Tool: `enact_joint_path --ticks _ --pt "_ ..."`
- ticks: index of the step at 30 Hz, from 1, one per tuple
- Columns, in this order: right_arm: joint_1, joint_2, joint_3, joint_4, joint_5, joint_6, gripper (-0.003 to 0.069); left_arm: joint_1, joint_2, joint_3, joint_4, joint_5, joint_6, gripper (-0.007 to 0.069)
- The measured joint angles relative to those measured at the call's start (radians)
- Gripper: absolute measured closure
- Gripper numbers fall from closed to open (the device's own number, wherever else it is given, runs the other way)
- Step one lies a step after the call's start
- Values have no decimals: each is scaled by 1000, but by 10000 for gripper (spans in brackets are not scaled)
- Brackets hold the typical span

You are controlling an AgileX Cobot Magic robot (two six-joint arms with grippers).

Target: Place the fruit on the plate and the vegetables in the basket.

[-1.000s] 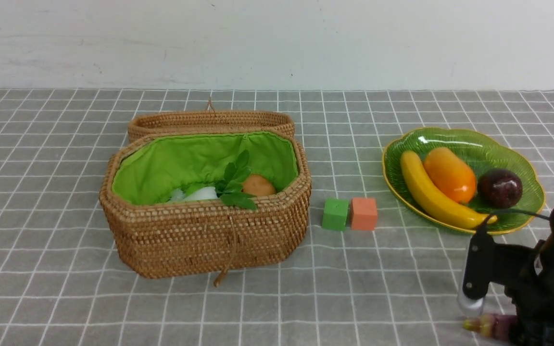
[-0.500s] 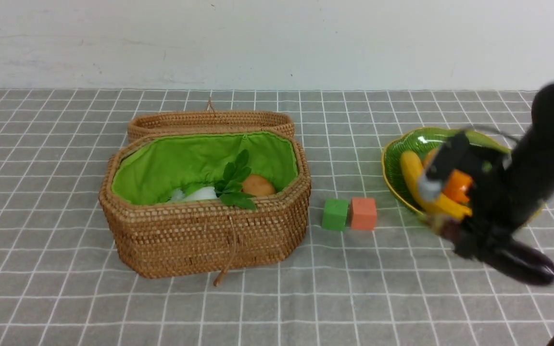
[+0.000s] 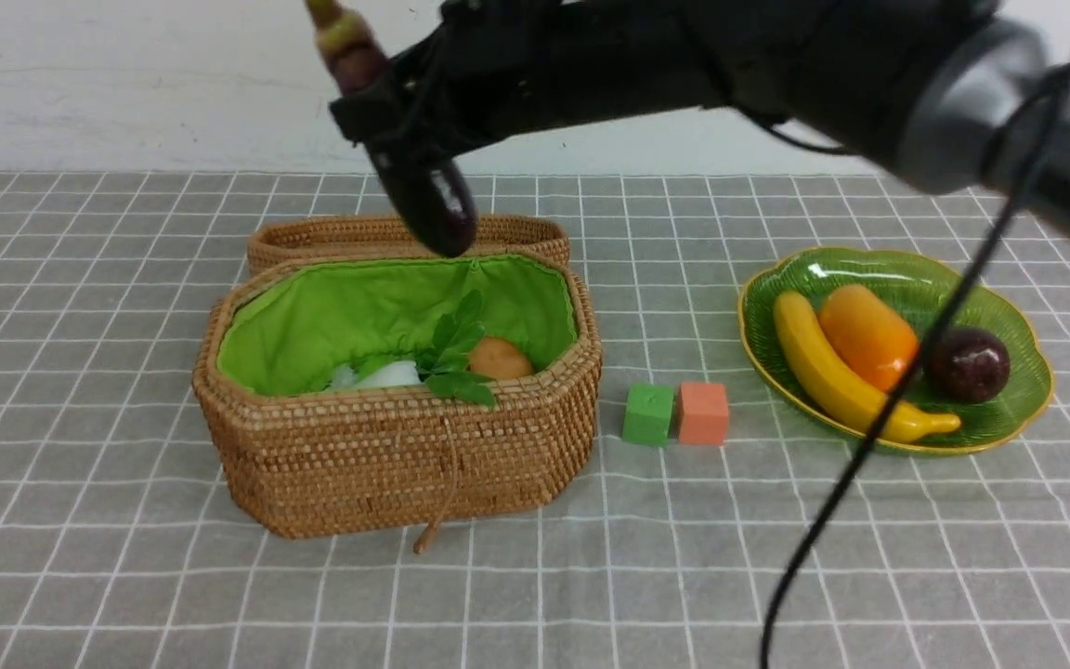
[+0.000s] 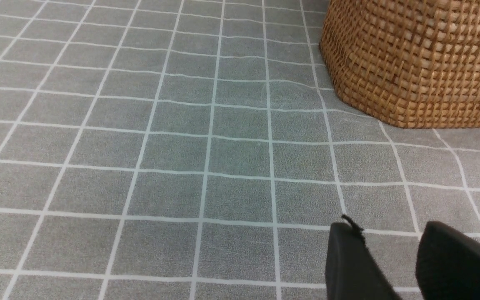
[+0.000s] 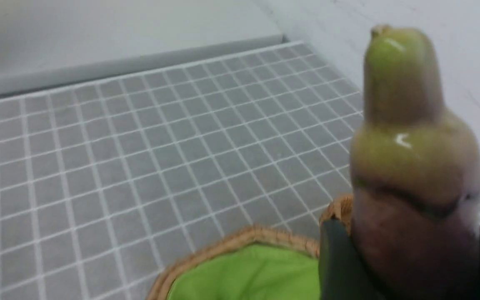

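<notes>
Eggplant point(image 3: 428, 190) near-upright at upper centre of frame — green stem end up, tilted left, dark blunt end down, over back rim of basket point(image 3: 396, 455). Right hand point(image 3: 405, 121) clenched on eggplant's middle, arm reaching in from upper right, almost level. Left hand point(image 4: 406, 258) low over worktop point(image 4: 181, 166) beside basket, fingers apart, grasping nothing. Banana point(image 3: 832, 372), mango point(image 3: 865, 334), mangosteen point(image 3: 967, 364) lay on plate point(image 3: 1009, 307), right of frame.

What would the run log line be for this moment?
stage: carrying | right tool: shut on eggplant, above basket | left tool: empty, near cloth | plate: banana, mango, mangosteen
</notes>
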Motion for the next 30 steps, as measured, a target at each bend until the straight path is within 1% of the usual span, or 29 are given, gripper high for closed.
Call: enact_joint_path --ticks 3,4,5,6,8,10,12,14,16,17,18,19,20,21,22,23,24,25,26,27,28,29,30 --pt "26 68 -10 3 -60 0 323 0 0 0 0 0 0 386" --pt "34 92 -10 3 -69 0 279 0 0 0 0 0 0 386" --pt "39 107 -10 3 -70 0 219 0 0 0 0 0 0 386" --pt "39 108 -10 3 -70 0 197 0 0 0 0 0 0 386" --pt "41 112 -10 3 -68 -1 58 0 0 0 0 0 0 386" --pt "41 111 -14 3 -64 -1 6 0 0 0 0 0 0 386" --pt "40 101 -16 -9 -32 -1 -10 0 0 0 0 0 0 386" --pt "34 82 -16 -45 41 -1 1 0 0 0 0 0 0 386" --pt "25 45 -16 -123 198 14 68 0 0 0 0 0 0 386" --pt "22 26 -16 -161 247 32 95 0 0 0 0 0 0 386" --pt "14 -5 -18 -226 351 71 160 0 0 0 0 0 0 386" --pt "9 -27 -18 -273 422 109 211 0 0 0 0 0 0 386" --pt "1 -62 -19 -350 510 170 283 0 0 0 0 0 0 386" --pt "-2 -62 -20 -350 544 184 314 0 0 0 0 0 0 386" --pt "-27 -123 -21 -484 686 372 473 0 0 0 0 0 0 386" --pt "-40 -156 -16 -553 714 498 567 0 0 0 0 0 0 386" --pt "-47 -174 -10 -585 724 566 613 0 0 0 0 0 0 386" --pt "-56 -198 3 -626 728 655 638 0 0 0 0 0 0 386" --pt "-58 -205 6 -636 730 676 650 0 0 0 0 0 0 386" --pt "-68 -242 33 -692 734 788 668 0 0 0 0 0 0 386" --pt "-72 -268 47 -728 736 847 674 0 0 0 0 0 0 386" --pt "-76 -310 85 -794 745 925 677 0 0 0 0 0 0 386" --pt "-76 -338 107 -825 748 950 677 0 0 0 0 0 0 386"
